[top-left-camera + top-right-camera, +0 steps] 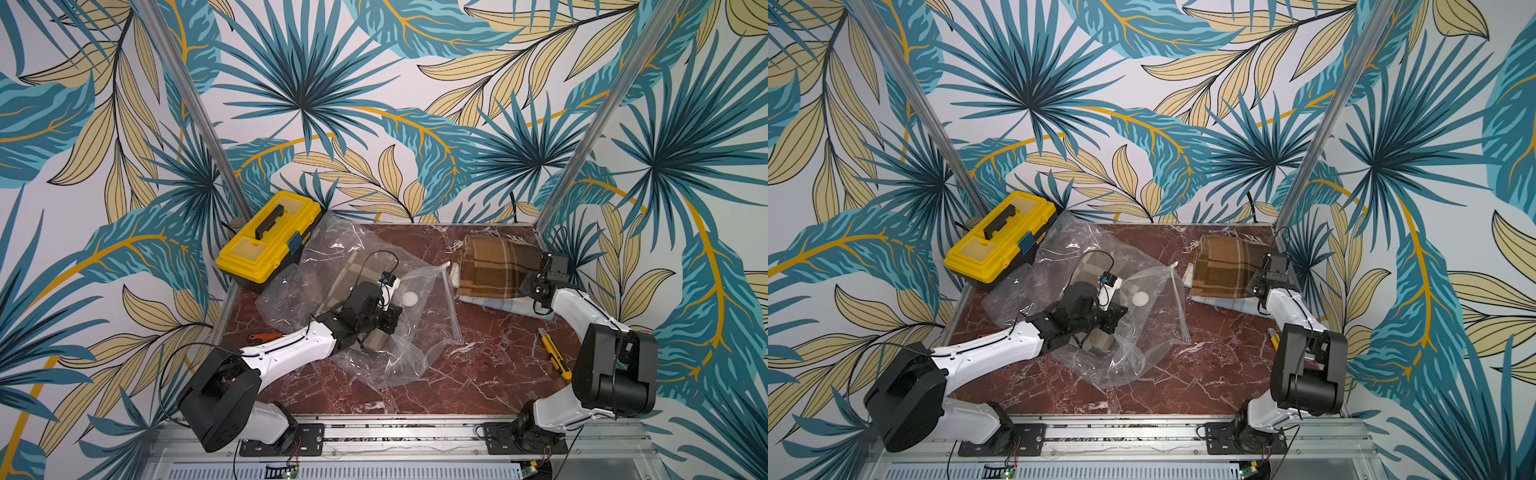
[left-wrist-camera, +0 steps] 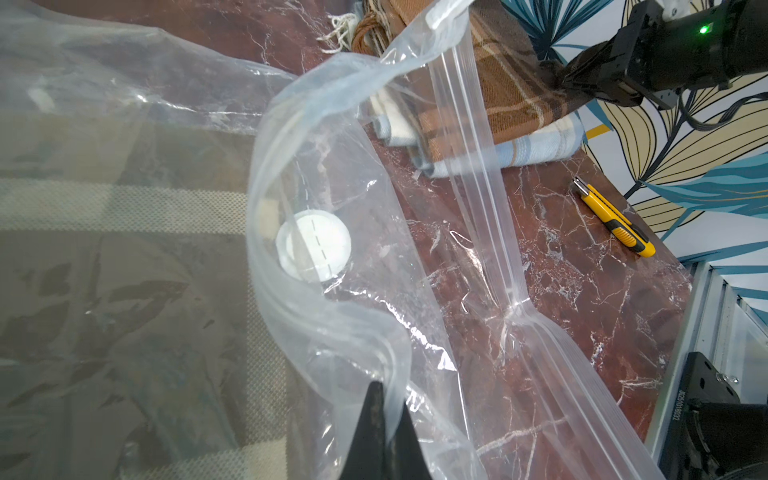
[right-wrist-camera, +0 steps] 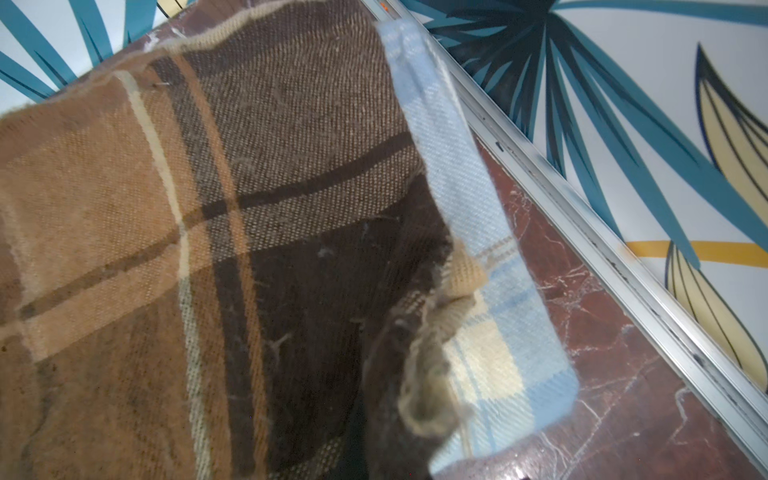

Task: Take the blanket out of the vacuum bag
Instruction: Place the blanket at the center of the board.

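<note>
Although the yellow toolbox [image 1: 266, 241] stands just beside the vacuum bag [image 1: 353, 245], it plays no part in this step. The grey plaid blanket [image 2: 124, 257] lies folded inside the bag near the centre of the table [image 1: 457, 386], so extraction is not yet done. The left gripper [image 2: 390, 419] has its fingers together, pinching the bag's film at the open rim beside the white valve [image 2: 313, 245].

Risk: the thin film can slip from this pinch, or the whole bag can slide along when the blanket is pulled.

Further right, a brown plaid blanket [image 1: 494, 266] rests outside the bag on a light blue cloth [image 1: 503, 305]. The right gripper [image 1: 528, 286] is closed, apparently on a fold of it, but cloth hides the fingertips.

Risk: while occupied there, it cannot reach into the bag. The right arm's elbow is also near the utility knife [image 1: 550, 353] and could sweep it off the table.
</note>
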